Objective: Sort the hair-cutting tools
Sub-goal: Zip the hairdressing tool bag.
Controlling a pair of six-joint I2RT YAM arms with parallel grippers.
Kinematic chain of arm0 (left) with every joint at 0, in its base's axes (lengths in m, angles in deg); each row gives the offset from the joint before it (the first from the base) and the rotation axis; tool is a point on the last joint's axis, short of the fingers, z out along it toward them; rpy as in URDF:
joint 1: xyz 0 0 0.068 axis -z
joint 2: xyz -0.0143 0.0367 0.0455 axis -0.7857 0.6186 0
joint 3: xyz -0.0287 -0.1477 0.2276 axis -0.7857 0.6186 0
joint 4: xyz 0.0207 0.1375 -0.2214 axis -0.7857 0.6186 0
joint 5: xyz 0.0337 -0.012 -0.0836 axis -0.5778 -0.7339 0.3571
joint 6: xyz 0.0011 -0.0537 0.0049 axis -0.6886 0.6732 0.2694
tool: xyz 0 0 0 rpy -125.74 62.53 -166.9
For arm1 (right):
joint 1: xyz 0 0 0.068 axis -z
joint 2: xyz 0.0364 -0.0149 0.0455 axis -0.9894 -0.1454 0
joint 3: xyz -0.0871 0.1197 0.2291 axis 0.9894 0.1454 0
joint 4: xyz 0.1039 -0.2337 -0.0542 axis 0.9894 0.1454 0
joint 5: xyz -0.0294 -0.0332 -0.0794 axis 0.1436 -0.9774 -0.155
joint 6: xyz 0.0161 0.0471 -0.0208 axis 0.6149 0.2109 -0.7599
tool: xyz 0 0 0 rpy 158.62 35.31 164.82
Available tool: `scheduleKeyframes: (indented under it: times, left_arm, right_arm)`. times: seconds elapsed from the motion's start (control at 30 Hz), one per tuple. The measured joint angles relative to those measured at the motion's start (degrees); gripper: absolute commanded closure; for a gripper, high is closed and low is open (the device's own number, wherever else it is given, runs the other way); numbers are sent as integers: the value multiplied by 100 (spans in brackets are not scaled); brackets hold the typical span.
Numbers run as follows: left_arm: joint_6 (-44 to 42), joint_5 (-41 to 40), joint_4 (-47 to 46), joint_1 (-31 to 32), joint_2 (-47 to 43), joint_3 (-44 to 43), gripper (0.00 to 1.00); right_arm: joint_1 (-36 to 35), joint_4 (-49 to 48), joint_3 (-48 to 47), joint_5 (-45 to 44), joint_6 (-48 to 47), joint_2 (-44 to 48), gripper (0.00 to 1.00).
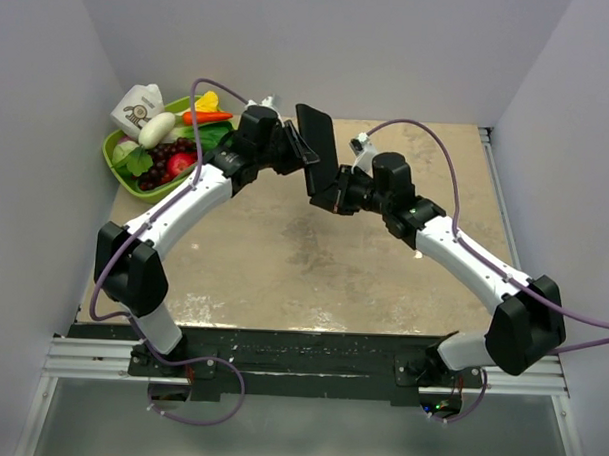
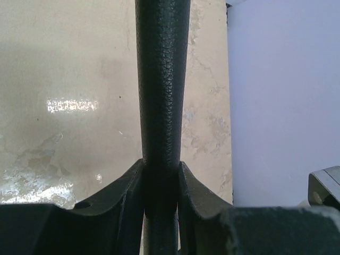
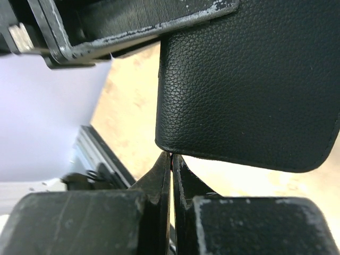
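Observation:
No scissors or comb show in any view. A flat black leather-textured case (image 1: pixel 318 146) hangs upright in the air above the far middle of the table, held between both arms. My left gripper (image 1: pixel 301 148) is shut on its edge; in the left wrist view the case (image 2: pixel 162 79) runs up from between the closed fingers of the gripper (image 2: pixel 161 171). My right gripper (image 1: pixel 328 197) is at the case's lower end. In the right wrist view its tips (image 3: pixel 171 155) are pressed together right at the bottom edge of the case (image 3: pixel 249 79), pinching something thin there.
A green tray (image 1: pixel 119 169) of toy fruit and vegetables stands at the far left, with a white carton (image 1: pixel 139 106) behind it. The tan tabletop (image 1: pixel 283 257) is walled on the left, back and right. The left gripper's body (image 3: pixel 133 24) shows at the top of the right wrist view.

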Motion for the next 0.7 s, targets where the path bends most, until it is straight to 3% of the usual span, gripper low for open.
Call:
scheduleKeyframes:
  times: [0.3, 0.7]
  left_arm:
    - [-107, 247, 162, -33, 70, -146, 100]
    - [-170, 568, 160, -70, 249, -269, 100]
  right_arm:
    - [0, 592, -144, -184, -990, 4, 100]
    - [0, 717, -125, -348, -1119, 46, 100]
